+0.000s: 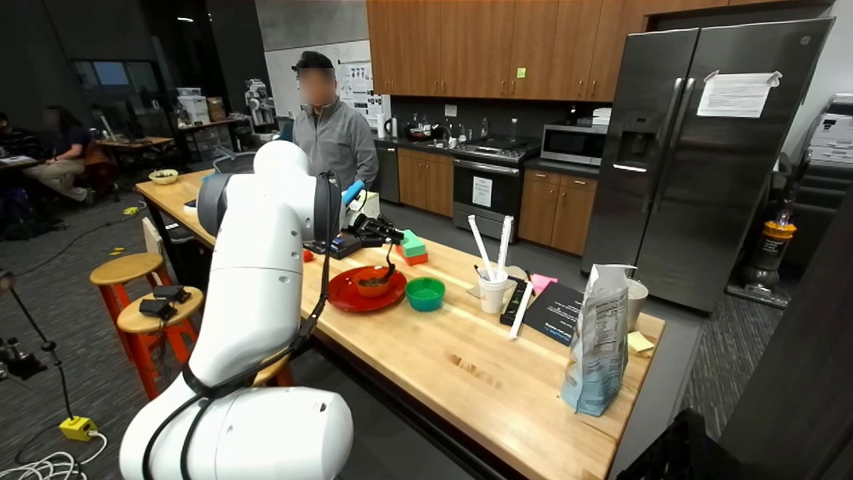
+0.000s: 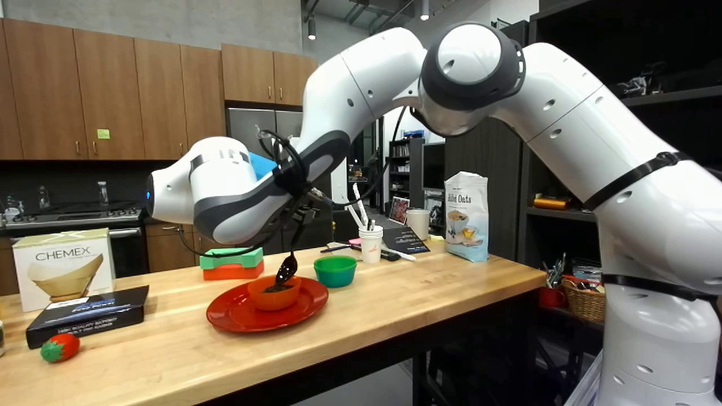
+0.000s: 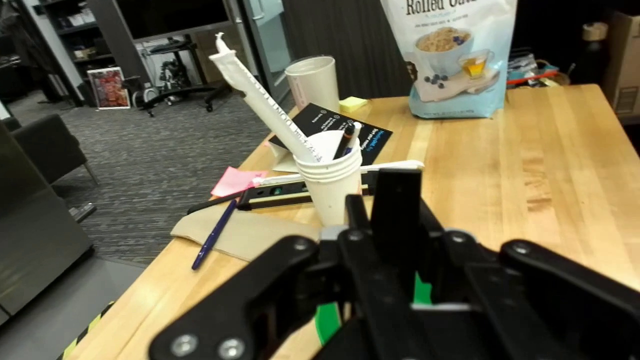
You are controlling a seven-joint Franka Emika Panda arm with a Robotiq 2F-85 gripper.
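A black spoon [image 2: 287,270], gripped by its handle, reaches down into the orange bowl [image 2: 272,300].
The gripper's [image 1: 396,237] jaws are closed on the handle; the spoon slants down from them, its lower end inside the rim, by the dark bits [image 1: 370,283] in the bowl. Whether it touches them cannot be told. Good handling here would likely mean small, slow tilts and a firm pinch, since a thin handle may twist under load; pressing on the bowl's wall could slide it across the red plate [image 2: 310,304] it stands on. The bowl lies below the jaws, apart from them, joined only by the spoon's length, while the green bowl [image 2: 335,274] sits just beside the plate.
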